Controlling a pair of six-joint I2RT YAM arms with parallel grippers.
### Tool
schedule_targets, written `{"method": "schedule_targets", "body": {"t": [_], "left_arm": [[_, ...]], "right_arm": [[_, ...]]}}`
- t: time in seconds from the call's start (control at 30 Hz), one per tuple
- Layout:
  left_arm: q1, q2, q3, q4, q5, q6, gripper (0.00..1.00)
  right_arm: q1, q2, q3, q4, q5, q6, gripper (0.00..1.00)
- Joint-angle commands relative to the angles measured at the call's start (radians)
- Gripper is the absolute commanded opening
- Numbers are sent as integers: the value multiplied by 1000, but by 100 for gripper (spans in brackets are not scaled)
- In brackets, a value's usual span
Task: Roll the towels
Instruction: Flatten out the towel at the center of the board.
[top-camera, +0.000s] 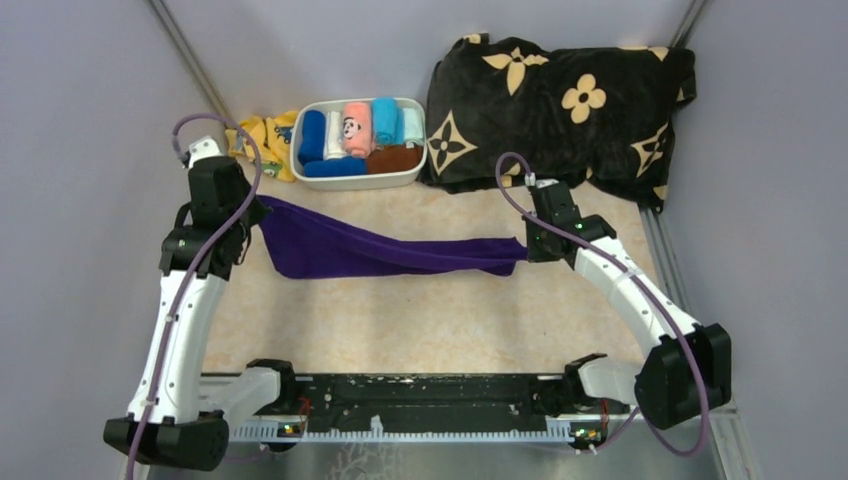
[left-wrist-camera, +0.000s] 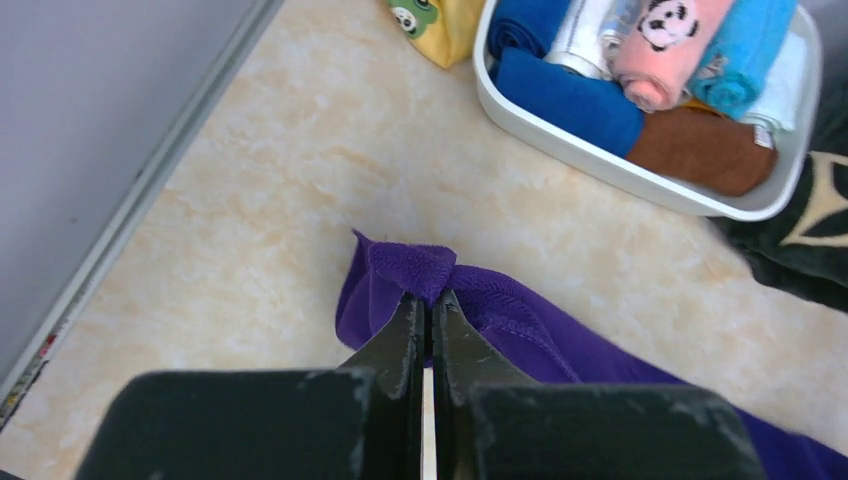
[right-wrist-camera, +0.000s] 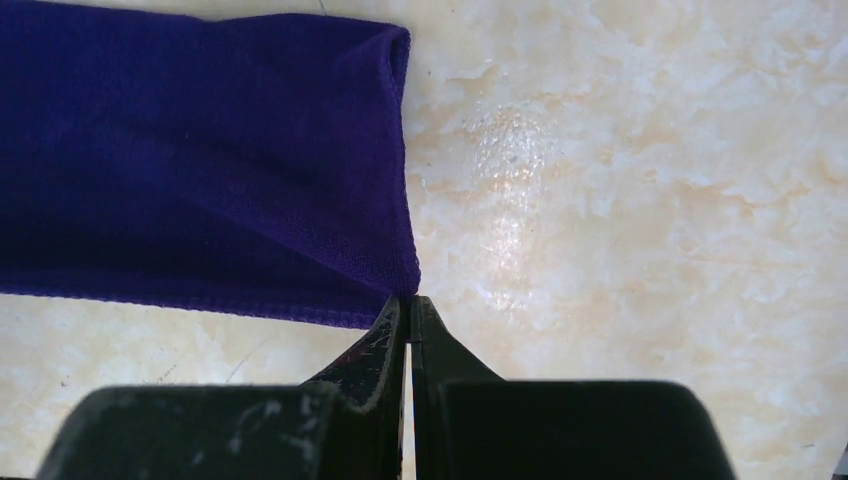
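Observation:
The deep purple towel (top-camera: 380, 250) hangs stretched between both grippers above the beige table. My left gripper (top-camera: 252, 212) is shut on its left corner, seen bunched at the fingertips in the left wrist view (left-wrist-camera: 428, 296) with the purple towel (left-wrist-camera: 560, 330) trailing to the right. My right gripper (top-camera: 528, 245) is shut on its right corner; in the right wrist view the gripper (right-wrist-camera: 408, 300) pinches the lower corner of the purple towel (right-wrist-camera: 200, 160). The salmon pink panda towel (top-camera: 356, 128) lies rolled in the white bin (top-camera: 400, 180), also in the left wrist view (left-wrist-camera: 665, 45).
The white bin (left-wrist-camera: 620, 170) holds several other rolled cloths: blue, white, light blue, brown. A yellow patterned cloth (top-camera: 268, 138) lies left of it. The big black flowered blanket (top-camera: 560, 105) fills the back right. Grey walls stand on both sides.

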Motion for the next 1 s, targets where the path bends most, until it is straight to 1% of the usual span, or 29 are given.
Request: {"method": "schedule_targets", "body": {"t": [0.0, 0.1, 0.17, 0.33, 0.4, 0.47, 0.53, 0.6, 0.67, 0.73, 0.8, 0.87, 0.97], "left_arm": [[7, 102, 34, 75, -98, 72, 1], [8, 180, 66, 128, -112, 99, 0], [8, 195, 79, 170, -95, 107, 0], [10, 252, 115, 303, 53, 154, 0], [9, 294, 149, 353, 113, 174, 0], [12, 334, 192, 407, 146, 187, 0], [18, 366, 264, 420, 173, 189, 0], [20, 377, 344, 423, 192, 199, 0], [20, 358, 357, 438, 210, 213, 0], [20, 314, 323, 453, 220, 218, 0], [20, 246, 241, 476, 222, 218, 0], [20, 171, 135, 488, 221, 211, 0], [20, 75, -21, 449, 256, 152, 0]], "right_arm": [[-5, -70, 55, -33, 31, -15, 0], [-5, -87, 75, -52, 48, -18, 0], [-5, -106, 89, -55, 73, -29, 0], [-20, -100, 165, -7, 110, -43, 0], [-35, -60, 227, 22, 130, -47, 0], [-67, -17, 327, 44, 138, -48, 0], [-100, 23, 441, 51, 137, -50, 0], [-113, 45, 549, 54, 158, -73, 0], [-114, 45, 620, 64, 182, -105, 0], [-114, 16, 643, 88, 198, -127, 0], [-114, -39, 614, 116, 200, -135, 0], [-114, -105, 543, 140, 179, -138, 0], [-113, -205, 399, 118, 142, -101, 0]]}}
